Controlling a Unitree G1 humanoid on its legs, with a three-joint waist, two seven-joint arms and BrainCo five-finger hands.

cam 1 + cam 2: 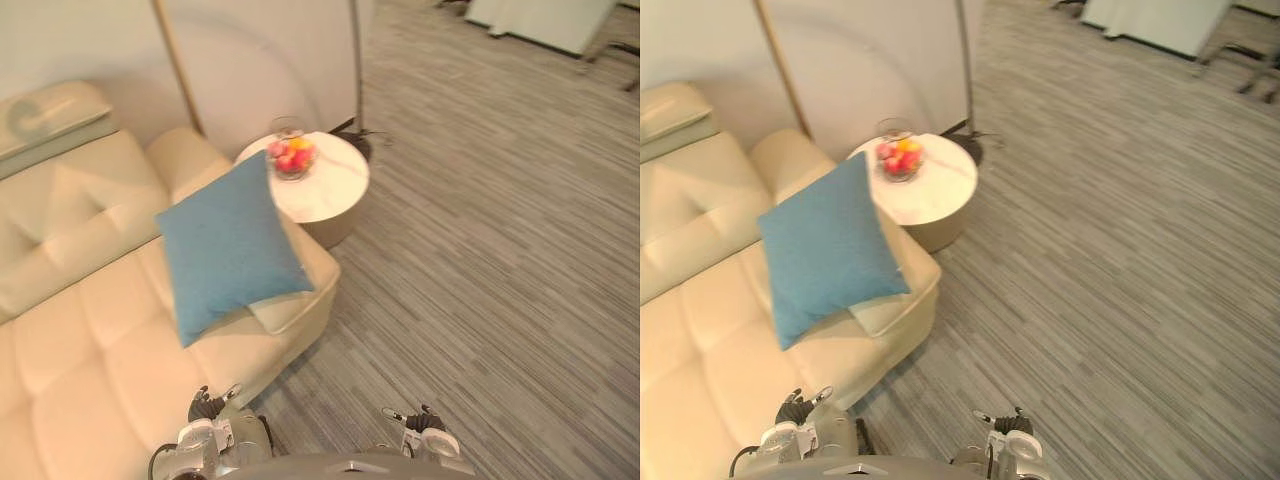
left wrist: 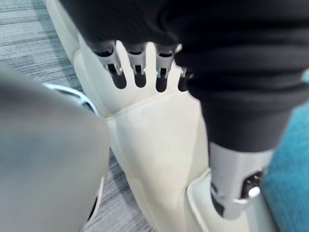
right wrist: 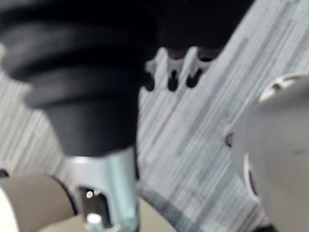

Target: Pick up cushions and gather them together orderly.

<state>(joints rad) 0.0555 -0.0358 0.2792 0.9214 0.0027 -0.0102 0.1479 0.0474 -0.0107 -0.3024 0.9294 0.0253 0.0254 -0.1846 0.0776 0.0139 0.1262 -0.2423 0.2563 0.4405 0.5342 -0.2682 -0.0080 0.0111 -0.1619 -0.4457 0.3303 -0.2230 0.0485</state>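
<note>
A blue cushion (image 1: 228, 250) lies tilted on the end seat of the cream sofa (image 1: 90, 340), resting partly on the cream armrest (image 1: 285, 310), whose front corner sticks out below it. A pale headrest (image 1: 50, 115) sits on the sofa's backrest at the far left. My left hand (image 1: 205, 405) hangs low beside the sofa's front edge, fingers (image 2: 139, 72) straight and empty, and the blue cushion (image 2: 289, 193) shows beside it in the left wrist view. My right hand (image 1: 425, 420) hangs over the carpet, its fingers (image 3: 173, 72) relaxed and holding nothing.
A round white side table (image 1: 320, 195) stands against the sofa's end and carries a glass bowl of fruit (image 1: 292, 158). A lamp pole (image 1: 357, 60) rises behind it by the wall. Grey striped carpet (image 1: 500, 250) stretches to the right.
</note>
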